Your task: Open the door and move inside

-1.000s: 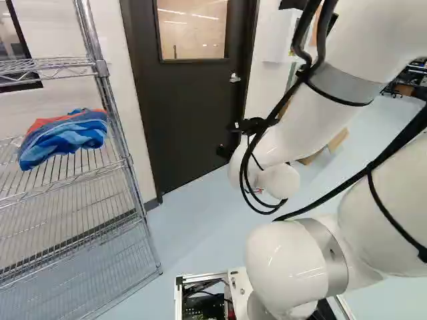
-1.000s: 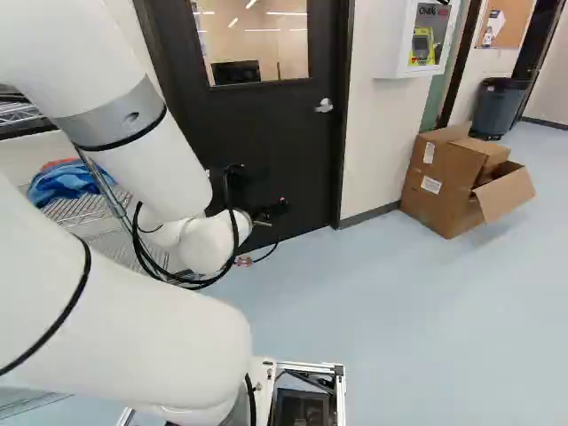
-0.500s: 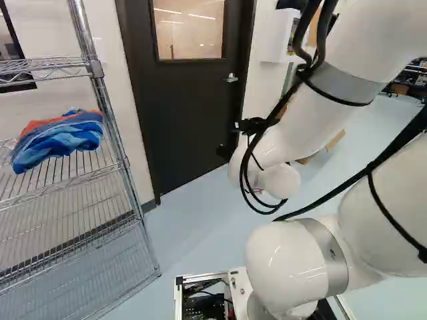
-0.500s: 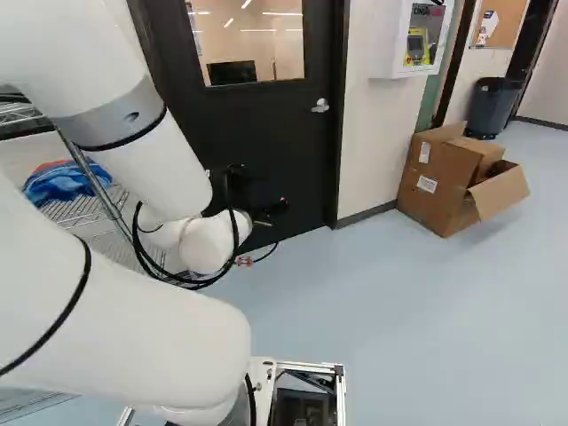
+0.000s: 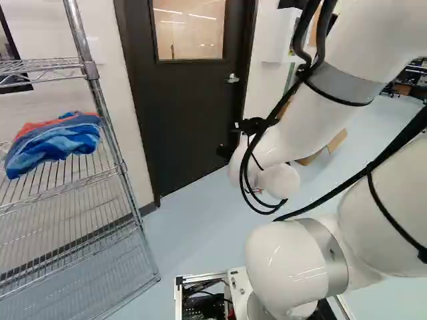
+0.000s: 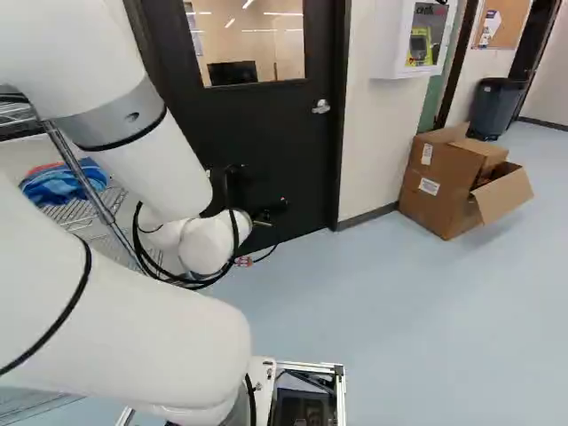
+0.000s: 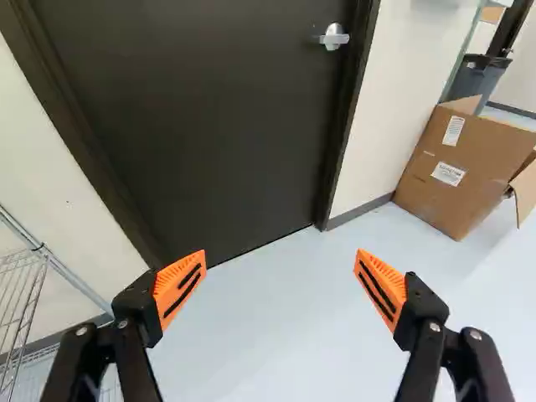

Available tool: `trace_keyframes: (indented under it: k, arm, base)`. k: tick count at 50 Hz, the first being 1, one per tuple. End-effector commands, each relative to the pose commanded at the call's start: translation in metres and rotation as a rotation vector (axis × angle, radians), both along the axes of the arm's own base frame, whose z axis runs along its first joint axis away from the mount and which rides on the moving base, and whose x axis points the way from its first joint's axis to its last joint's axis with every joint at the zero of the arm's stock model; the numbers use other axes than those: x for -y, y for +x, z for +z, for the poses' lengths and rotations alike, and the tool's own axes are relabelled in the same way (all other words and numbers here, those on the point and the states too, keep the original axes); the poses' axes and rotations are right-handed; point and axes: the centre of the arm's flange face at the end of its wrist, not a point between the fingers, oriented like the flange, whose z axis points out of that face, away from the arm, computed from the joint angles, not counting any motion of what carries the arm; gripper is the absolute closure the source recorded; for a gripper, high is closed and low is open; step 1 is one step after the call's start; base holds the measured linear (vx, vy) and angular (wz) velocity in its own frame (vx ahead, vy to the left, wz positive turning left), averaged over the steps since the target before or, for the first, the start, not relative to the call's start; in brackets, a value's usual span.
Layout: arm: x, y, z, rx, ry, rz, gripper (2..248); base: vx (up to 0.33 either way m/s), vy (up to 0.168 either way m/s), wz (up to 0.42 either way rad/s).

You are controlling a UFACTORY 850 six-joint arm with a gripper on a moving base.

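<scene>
Beyond the open jaws (image 7: 280, 255), the lever handle (image 7: 333, 38) of a shut door (image 7: 193, 126)

Wide apart stand the two fingers, and they hold nothing. The handle is well ahead and, as I judge, higher than the jaws, more to the side of the cardboard box (image 7: 469, 172). It sits close to the door frame (image 7: 345, 109); its lever lies roughly level, pointing away from that frame. So the jaws should first go up and toward the box side, then forward to press it. Near the other door edge stands a wire rack (image 5: 101, 107) carrying blue cloth (image 5: 57, 141); a careless turn may touch it. The box is beside the wall, apart from the door.
</scene>
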Motion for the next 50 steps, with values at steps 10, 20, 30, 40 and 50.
trace_keyframes:
  k: [10, 20, 30, 40, 50]
  arm:
    - [0.0000, 0.0000, 0.0000, 0.000, 0.000, 0.000, 3]
    - [0.0000, 0.0000, 0.0000, 0.000, 0.000, 0.000, 3]
    - [0.0000, 0.0000, 0.0000, 0.000, 0.000, 0.000, 3]
    - [0.0000, 0.0000, 0.0000, 0.000, 0.000, 0.000, 3]
    - [0.0000, 0.0000, 0.0000, 0.000, 0.000, 0.000, 3]
  base:
    - [0.124, -0.043, 0.007]
    - [0.145, -0.056, 0.006]
    - [0.135, -0.053, 0.006]
    - [0.146, -0.058, 0.004]
    - [0.146, -0.058, 0.007]
